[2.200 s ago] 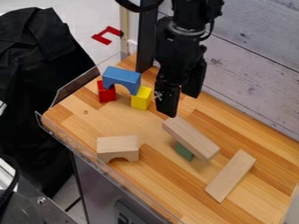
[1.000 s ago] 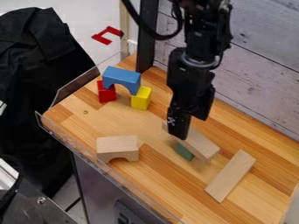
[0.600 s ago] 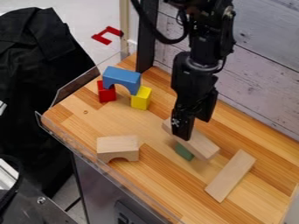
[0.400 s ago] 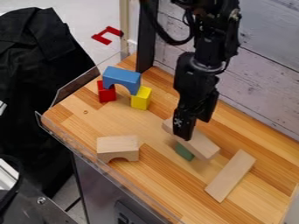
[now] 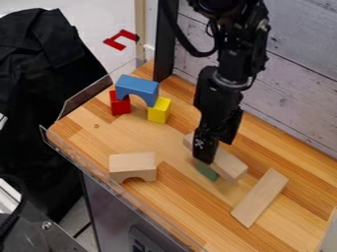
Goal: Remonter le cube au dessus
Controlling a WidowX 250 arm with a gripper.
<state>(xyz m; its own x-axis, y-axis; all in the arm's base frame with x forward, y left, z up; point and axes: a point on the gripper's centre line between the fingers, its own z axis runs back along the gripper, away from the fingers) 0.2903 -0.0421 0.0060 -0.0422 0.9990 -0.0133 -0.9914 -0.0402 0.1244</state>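
Hanging at pale wooden block [image 5: 231, 166]: pincer [image 5: 214, 151], open, not clenched on it. Block directly below pincer, green block [image 5: 207, 171] beneath. Upper left of pincer, blue arch [image 5: 137, 87] atop red block [image 5: 119, 104] and yellow block [image 5: 158, 112]; wooden arch [image 5: 133, 164] lower left, plank [image 5: 260, 197] lower right.
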